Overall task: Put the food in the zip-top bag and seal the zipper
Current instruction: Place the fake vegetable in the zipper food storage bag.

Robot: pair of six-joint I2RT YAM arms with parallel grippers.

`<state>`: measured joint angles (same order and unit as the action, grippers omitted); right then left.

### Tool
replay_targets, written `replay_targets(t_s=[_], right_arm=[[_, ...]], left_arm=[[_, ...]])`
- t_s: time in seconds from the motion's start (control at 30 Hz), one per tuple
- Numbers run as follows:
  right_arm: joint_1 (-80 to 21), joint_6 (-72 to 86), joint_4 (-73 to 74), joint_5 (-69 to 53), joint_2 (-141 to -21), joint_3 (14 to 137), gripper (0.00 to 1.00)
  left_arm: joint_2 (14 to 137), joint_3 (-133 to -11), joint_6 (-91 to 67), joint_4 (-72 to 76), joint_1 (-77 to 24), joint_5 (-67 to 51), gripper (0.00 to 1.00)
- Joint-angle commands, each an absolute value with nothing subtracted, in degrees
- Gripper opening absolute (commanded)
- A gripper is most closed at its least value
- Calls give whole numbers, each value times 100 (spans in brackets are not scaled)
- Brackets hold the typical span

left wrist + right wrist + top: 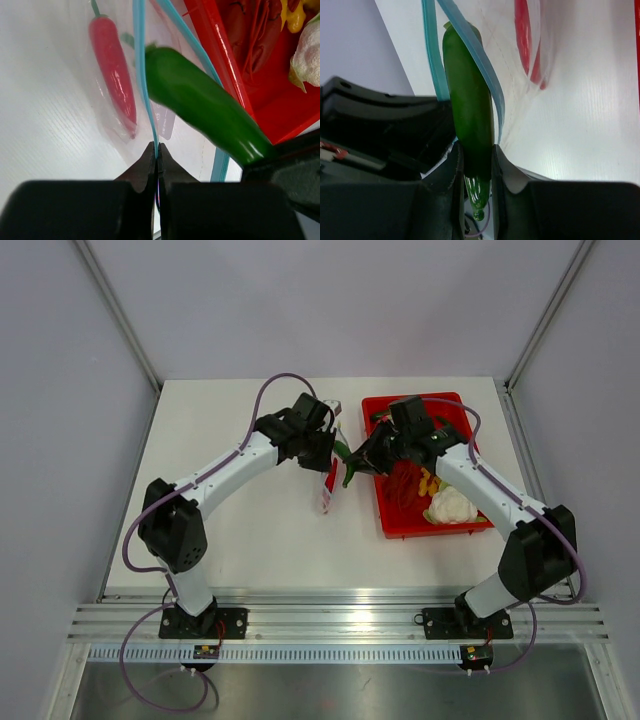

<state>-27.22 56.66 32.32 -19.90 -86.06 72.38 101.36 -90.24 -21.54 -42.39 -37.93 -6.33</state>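
Note:
My left gripper (325, 445) (157, 146) is shut on one side of the light-blue zipper (140, 60) and holds the clear zip-top bag (329, 485) up with its mouth open. A red chili (114, 65) lies inside the bag. My right gripper (368, 453) (474, 150) is shut on the narrow end of a green pepper (467, 100) (200, 100). The pepper's stem end sits between the two zipper strips (475, 50), in the bag's mouth. The two grippers are close together above the table, left of the tray.
A red tray (475, 528) (225, 55) stands right of the bag. It holds a white cauliflower (450, 505), a reddish crayfish (403, 485) and a small yellow piece (428, 480). White table lies under and left of the bag.

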Motion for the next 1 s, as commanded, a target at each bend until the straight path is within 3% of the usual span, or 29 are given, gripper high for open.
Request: replay_targets(t_s=[0.0,0.53,0.6,0.63,0.73,0.77,0.9,0.97], right_arm=[[-2777,5643,3278,-1582,-8946,7848,0],[-3242,5115,3498,-405,-9861,8341,0],[-3322,4993,3516,-352,-9888,8367,13],[-3357,4957,3507,-360,-9870,8376,41],[-3463,4782,3472,-404,-9677,8332,70],[-3498,4686,3489,-404,-9511,8323,72],[-3498,4211,3463,-55,-8843,8060,63],[-3489,3896,3690,733,-8440,7937,50]], left_arm=[[9932,-9018,-2022,-3999,-3771,-888,0],[9764,-8938,-1854,-3937,-3771,-1151,0],[9791,-8973,-1855,-3937,-3771,-1186,0],[9808,-9000,-1863,-3990,-3771,-1187,0],[9844,-9053,-1846,-4051,-3771,-1090,0],[9861,-9079,-1846,-4069,-3762,-1029,0],[9870,-9079,-1846,-4131,-3762,-949,0],[9861,-9070,-1889,-4131,-3762,-941,0]])
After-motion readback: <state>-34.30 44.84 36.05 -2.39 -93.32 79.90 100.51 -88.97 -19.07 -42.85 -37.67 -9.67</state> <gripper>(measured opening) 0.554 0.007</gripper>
